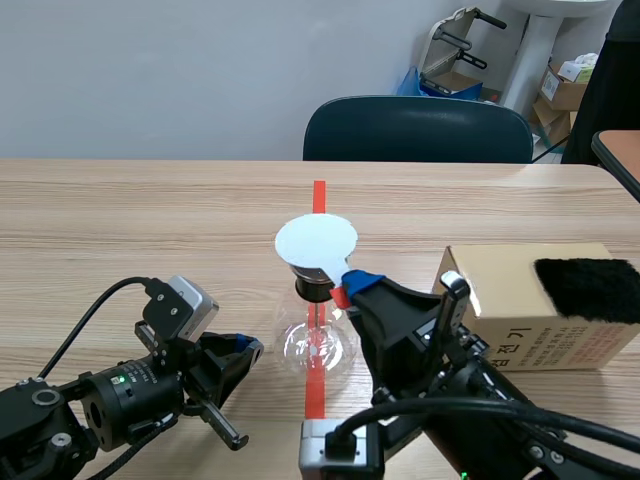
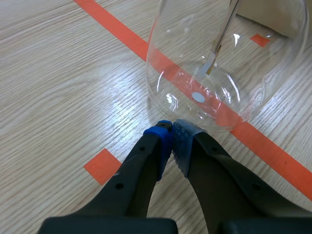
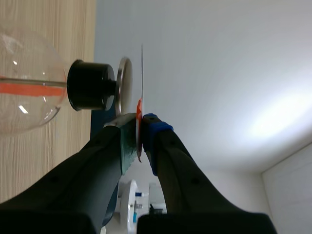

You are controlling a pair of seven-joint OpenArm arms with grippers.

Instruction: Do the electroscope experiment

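The electroscope is a clear glass flask [image 1: 318, 345] with a black stopper [image 1: 313, 290], standing on the orange tape line at mid-table. My right gripper [image 1: 348, 284] is shut on a small red tab at the edge of a thin white disc [image 1: 316, 243], which it holds flat just over the flask's top. In the right wrist view the white disc [image 3: 142, 73] is edge-on, a narrow gap from the metal plate [image 3: 124, 85] above the stopper [image 3: 91, 85]. My left gripper [image 2: 171, 131] is shut on nothing, its tips at the foot of the flask [image 2: 170, 58]. A thin rod with a foil leaf [image 2: 212, 61] hangs inside.
A cardboard box [image 1: 520, 325] lies at the right of the table with a black furry cloth [image 1: 588, 290] on top. A dark chair [image 1: 418, 130] stands behind the table's far edge.
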